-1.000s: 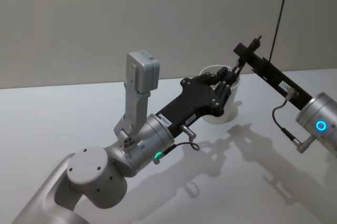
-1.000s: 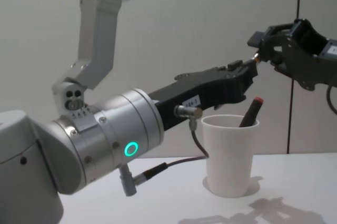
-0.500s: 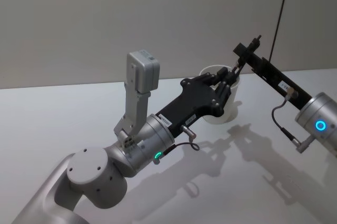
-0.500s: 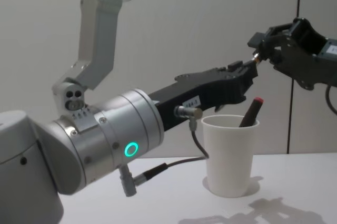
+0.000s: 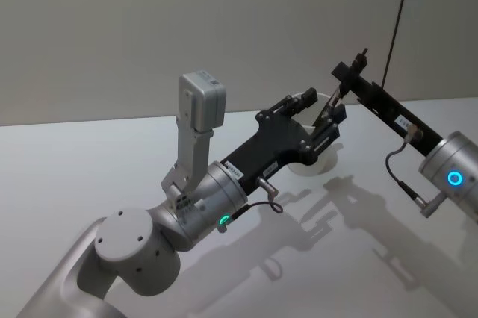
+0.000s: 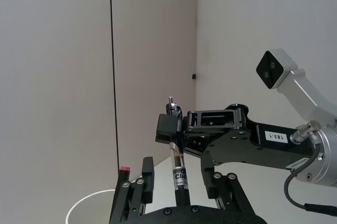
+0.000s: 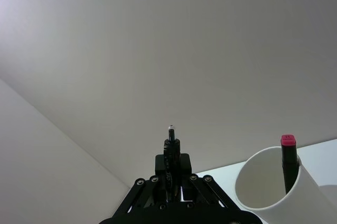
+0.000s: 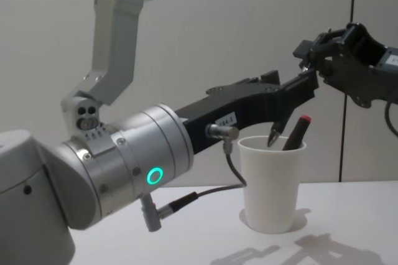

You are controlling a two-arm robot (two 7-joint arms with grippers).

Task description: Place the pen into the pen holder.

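Left hand (image 8: 283,112) has just sprung wide open above the plain white paper cup pen holder (image 8: 272,184) on the worktop, letting go of the slim black pen (image 6: 179,174). Right hand (image 7: 169,175) pinches that pen at a slant, its lower end over the cup, so handover looks done and insertion remains.

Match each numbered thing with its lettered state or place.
Things:
1. left pincer
2. right pincer
3. red-capped marker
4. pen holder

States or places:
A. stands upright on the table
B. shut on the pen
C. leans inside the white cup, cap above the rim
D. open, fingers spread, above the cup

Pairs: 1-D, 2-B, 3-C, 4-A
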